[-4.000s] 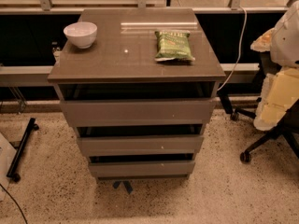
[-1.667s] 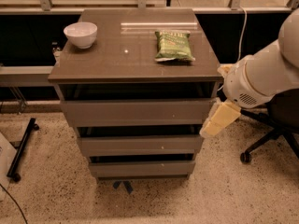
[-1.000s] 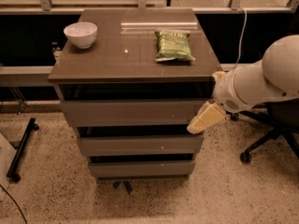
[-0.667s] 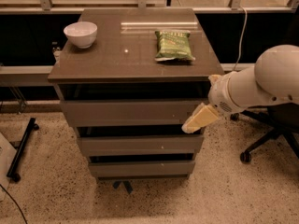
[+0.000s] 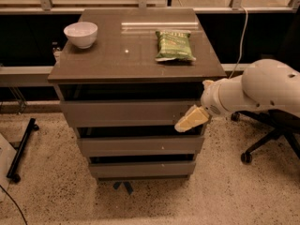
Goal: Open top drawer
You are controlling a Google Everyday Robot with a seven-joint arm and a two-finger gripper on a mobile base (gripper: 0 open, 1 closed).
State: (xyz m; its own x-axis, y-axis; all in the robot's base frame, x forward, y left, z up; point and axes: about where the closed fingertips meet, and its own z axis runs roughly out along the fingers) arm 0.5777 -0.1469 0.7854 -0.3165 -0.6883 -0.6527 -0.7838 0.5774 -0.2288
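The top drawer (image 5: 126, 112) is the uppermost grey-brown flat front of the cabinet, with a dark gap above it under the cabinet top. My gripper (image 5: 187, 122) reaches in from the right on a white arm. Its cream-coloured tip is in front of the right end of the top drawer front, near its lower edge. Two shorter drawer fronts sit below: the middle drawer (image 5: 140, 145) and the bottom drawer (image 5: 143, 168).
On the cabinet top (image 5: 108, 60) stand a white bowl (image 5: 80, 33) at back left and a green snack bag (image 5: 175, 45) at right. An office chair base (image 5: 262, 144) is on the floor to the right. A black stand leg (image 5: 21, 149) lies at left.
My arm has swung in from the far right and moved left and down, bringing the gripper from beside the cabinet to in front of the right end of the top drawer front.
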